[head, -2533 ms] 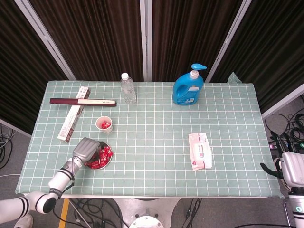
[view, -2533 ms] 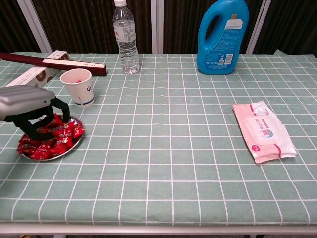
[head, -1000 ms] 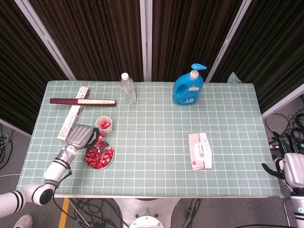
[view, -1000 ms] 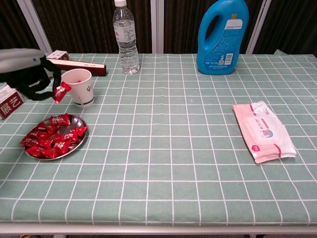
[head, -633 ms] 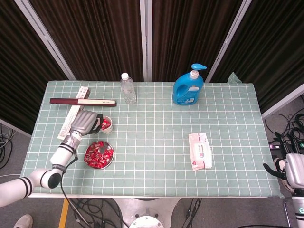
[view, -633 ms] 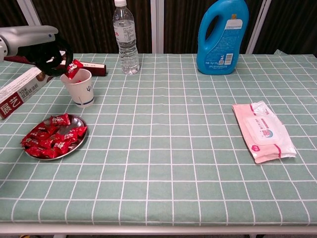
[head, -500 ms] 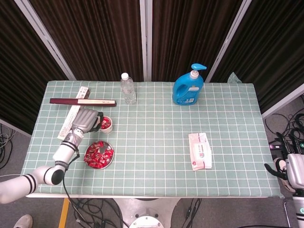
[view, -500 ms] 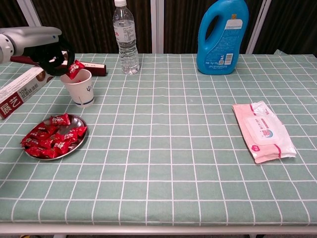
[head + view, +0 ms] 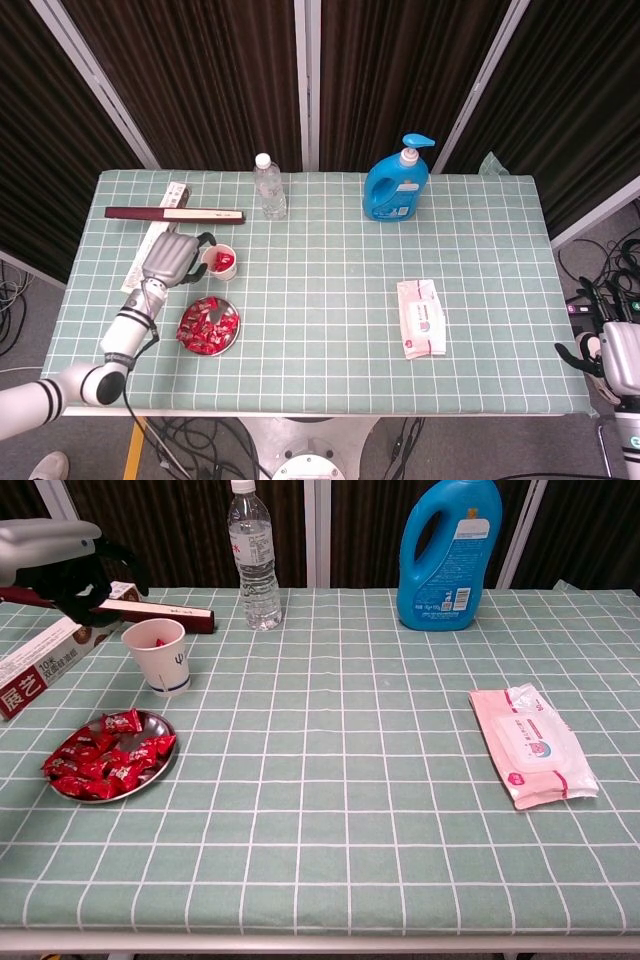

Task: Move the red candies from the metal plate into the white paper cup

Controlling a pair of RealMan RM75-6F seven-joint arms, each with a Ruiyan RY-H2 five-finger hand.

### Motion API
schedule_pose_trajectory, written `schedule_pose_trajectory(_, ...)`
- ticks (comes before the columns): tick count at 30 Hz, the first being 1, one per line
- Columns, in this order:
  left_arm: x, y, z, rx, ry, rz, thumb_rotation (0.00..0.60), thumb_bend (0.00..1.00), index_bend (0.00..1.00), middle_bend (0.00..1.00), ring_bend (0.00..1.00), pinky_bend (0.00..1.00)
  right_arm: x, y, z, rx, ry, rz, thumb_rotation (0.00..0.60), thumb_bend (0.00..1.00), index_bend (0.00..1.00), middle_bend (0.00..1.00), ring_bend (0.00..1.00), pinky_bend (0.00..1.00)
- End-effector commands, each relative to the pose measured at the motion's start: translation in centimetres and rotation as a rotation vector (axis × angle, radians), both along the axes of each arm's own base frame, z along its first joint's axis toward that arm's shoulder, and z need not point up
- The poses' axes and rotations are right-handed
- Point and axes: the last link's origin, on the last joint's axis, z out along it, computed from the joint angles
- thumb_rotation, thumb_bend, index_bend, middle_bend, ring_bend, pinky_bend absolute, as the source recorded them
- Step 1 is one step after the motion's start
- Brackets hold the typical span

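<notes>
the red candies [image 9: 105, 758] are lying heaped in shiny crinkled wrappers on the round metal plate [image 9: 160, 765], which is sitting just in front of the white paper cup [image 9: 160, 657] on the green checked table [image 9: 350, 780]. a few more red candies are showing inside the cup, which is standing upright with a dark mark on its side.

the left robot hand [image 9: 75, 575] is hovering just left of the cup and a little above its rim, dark fingers [image 9: 205, 240] spread apart and holding nothing. the right robot hand [image 9: 615, 358] is hanging off the table's far right edge, well apart from the cup; i cannot tell how its fingers are lying.

a long white box [image 9: 45, 665] is lying tilted just left of the cup, with a dark red flat box [image 9: 160, 610] crossing over it. a clear water bottle [image 9: 255, 555] is standing behind and right of the cup, a blue detergent bottle [image 9: 450, 555] further right, and a pink wipes pack [image 9: 530, 742] well to the right.
</notes>
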Motion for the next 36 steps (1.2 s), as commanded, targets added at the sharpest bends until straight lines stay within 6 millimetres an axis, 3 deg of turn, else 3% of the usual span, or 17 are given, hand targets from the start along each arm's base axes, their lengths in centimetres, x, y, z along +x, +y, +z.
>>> schedule_pose_trajectory(1,-0.2,-3.1,0.3,-0.035,-0.019,-0.061,0.600,0.38,0.42,0.89,0.93,1.00,0.2,-0.1,-0.1,0.005,-0.001,0.006,0.600,0.08,0.02,0.21,0.04,0.41)
schedule_pose_trajectory(6,-0.6,-5.8,-2.3,-0.148,0.029,-0.091,0.600,0.34,0.45,0.89,0.93,1.00,0.3,0.0,-0.2,0.009,0.001,0.012,0.600,0.08,0.02,0.21,0.04,0.41)
schedule_pose_trajectory(13,-1.2,-8.1,-5.5,-0.233,0.082,-0.081,0.600,0.29,0.45,0.89,0.93,1.00,0.3,0.2,0.0,0.001,0.000,0.008,0.600,0.08,0.02,0.21,0.04,0.41)
schedule_pose_trajectory(30,-1.8,-7.9,-8.3,-0.226,0.103,-0.007,0.600,0.25,0.47,0.90,0.93,1.00,0.2,0.2,0.0,0.003,0.000,0.004,0.600,0.08,0.02,0.21,0.04,0.41)
schedule_pose_trajectory(36,-2.2,-7.3,-8.3,-0.191,0.113,0.004,0.600,0.25,0.49,0.90,0.93,1.00,0.2,0.4,0.0,0.001,-0.002,0.001,0.600,0.08,0.02,0.21,0.04,0.41)
